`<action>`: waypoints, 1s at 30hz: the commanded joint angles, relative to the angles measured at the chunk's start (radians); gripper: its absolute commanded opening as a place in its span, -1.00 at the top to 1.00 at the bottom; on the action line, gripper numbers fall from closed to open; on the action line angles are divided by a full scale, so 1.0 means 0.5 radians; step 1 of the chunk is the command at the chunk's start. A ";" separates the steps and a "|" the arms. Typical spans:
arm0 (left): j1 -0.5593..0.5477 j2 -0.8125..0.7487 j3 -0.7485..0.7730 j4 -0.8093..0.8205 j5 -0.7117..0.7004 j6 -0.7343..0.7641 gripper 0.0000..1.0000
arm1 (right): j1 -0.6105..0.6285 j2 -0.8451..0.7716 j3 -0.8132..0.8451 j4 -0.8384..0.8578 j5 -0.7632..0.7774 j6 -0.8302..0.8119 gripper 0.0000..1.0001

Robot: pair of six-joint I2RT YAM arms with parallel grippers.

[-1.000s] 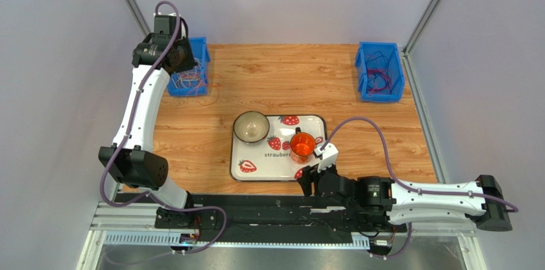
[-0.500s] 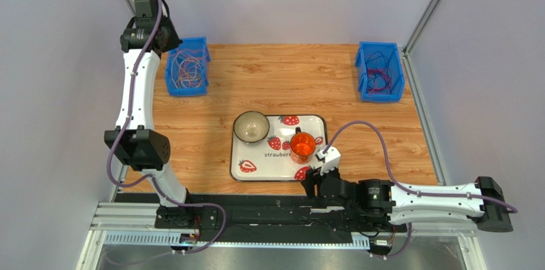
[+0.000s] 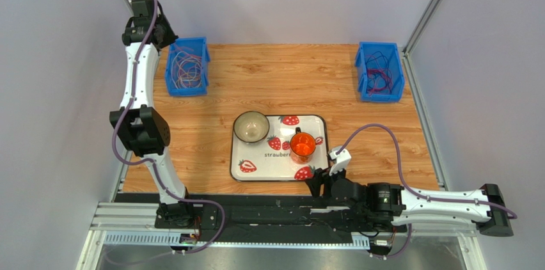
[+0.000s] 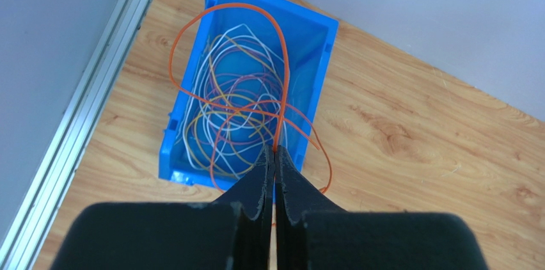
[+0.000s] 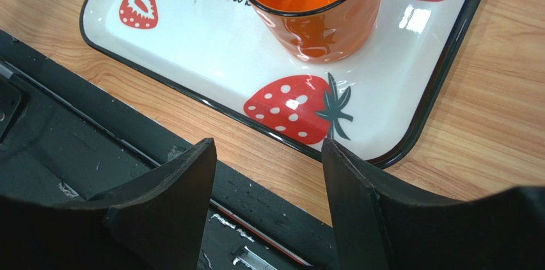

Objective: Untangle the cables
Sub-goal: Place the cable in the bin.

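The left blue bin (image 4: pixel 326 39) holds a tangle of thin cables (image 4: pixel 236 110) in white, yellow, red-brown and purple; it also shows in the top view (image 3: pixel 187 68). My left gripper (image 4: pixel 276 150) is shut on an orange cable (image 4: pixel 285 71) and holds it high above the bin. The orange loop rises out of the bin and one end hangs over the near right wall. My right gripper (image 5: pixel 268 155) is open and empty, low over the table's near edge by the tray corner; in the top view (image 3: pixel 320 184) it sits just below the tray.
A second blue bin (image 3: pixel 380 73) with purple and dark cables stands at the back right. A strawberry tray (image 3: pixel 252 162) in the middle carries a bowl (image 3: pixel 251 127) and an orange cup (image 3: pixel 302 145), (image 5: pixel 313 1). A metal frame rail (image 4: pixel 83 103) runs left of the bin.
My left arm has swung back-left over the left bin. My right gripper has barely moved.
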 commanded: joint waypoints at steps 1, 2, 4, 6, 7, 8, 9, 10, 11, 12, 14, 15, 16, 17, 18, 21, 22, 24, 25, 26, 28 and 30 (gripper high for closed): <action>0.031 0.084 0.082 0.218 0.119 -0.056 1.00 | 0.010 -0.036 -0.015 0.087 0.106 0.055 -0.31; 0.043 0.097 0.082 0.233 0.137 -0.066 1.00 | 0.010 -0.027 -0.015 0.090 0.106 0.055 -0.31; 0.052 0.140 0.088 0.270 0.183 -0.087 1.00 | 0.010 -0.012 -0.009 0.093 0.109 0.058 -0.32; 0.065 0.167 0.076 0.313 0.223 -0.102 1.00 | 0.010 0.001 -0.006 0.093 0.109 0.055 -0.31; 0.068 0.195 0.073 0.331 0.245 -0.109 1.00 | 0.013 0.007 -0.006 0.093 0.109 0.055 -0.31; 0.083 0.207 0.067 0.356 0.275 -0.118 1.00 | 0.010 0.010 -0.003 0.096 0.106 0.052 -0.32; 0.089 0.220 0.048 0.398 0.339 -0.142 1.00 | 0.010 0.007 -0.006 0.099 0.109 0.052 -0.32; 0.107 0.241 0.033 0.432 0.392 -0.152 1.00 | 0.013 0.007 -0.006 0.099 0.109 0.052 -0.32; 0.114 0.244 0.015 0.472 0.438 -0.158 1.00 | 0.010 0.007 -0.006 0.096 0.109 0.052 -0.32; 0.117 0.253 -0.010 0.521 0.502 -0.182 1.00 | 0.013 0.007 -0.006 0.096 0.109 0.052 -0.32; 0.129 0.287 -0.013 0.534 0.527 -0.198 1.00 | 0.013 0.007 -0.009 0.096 0.109 0.052 -0.32; 0.132 0.296 -0.013 0.537 0.548 -0.216 1.00 | 0.010 0.004 -0.006 0.096 0.112 0.055 -0.31; 0.144 0.308 -0.016 0.543 0.567 -0.228 1.00 | 0.010 0.007 -0.009 0.096 0.112 0.055 -0.31; 0.154 0.312 -0.037 0.561 0.582 -0.250 1.00 | 0.010 0.007 -0.009 0.096 0.112 0.055 -0.32; 0.157 0.318 -0.047 0.571 0.625 -0.259 1.00 | 0.010 0.007 -0.006 0.099 0.115 0.055 -0.32; 0.175 0.321 -0.108 0.635 0.726 -0.293 1.00 | 0.013 0.007 -0.009 0.096 0.115 0.052 -0.32; 0.184 0.327 -0.117 0.647 0.754 -0.293 1.00 | 0.010 0.010 -0.006 0.096 0.112 0.052 -0.31; 0.187 0.348 -0.111 0.647 0.818 -0.278 1.00 | 0.013 0.010 -0.009 0.099 0.112 0.052 -0.32; 0.187 0.355 -0.105 0.647 0.834 -0.271 1.00 | 0.010 0.010 -0.009 0.096 0.112 0.055 -0.31; 0.190 0.361 -0.093 0.638 0.846 -0.262 1.00 | 0.010 0.007 -0.009 0.096 0.112 0.052 -0.32; 0.196 0.376 -0.078 0.623 0.874 -0.259 0.92 | 0.010 0.007 -0.006 0.099 0.112 0.052 -0.31; 0.197 0.379 -0.062 0.614 0.889 -0.259 0.74 | 0.010 0.010 -0.009 0.096 0.112 0.052 -0.32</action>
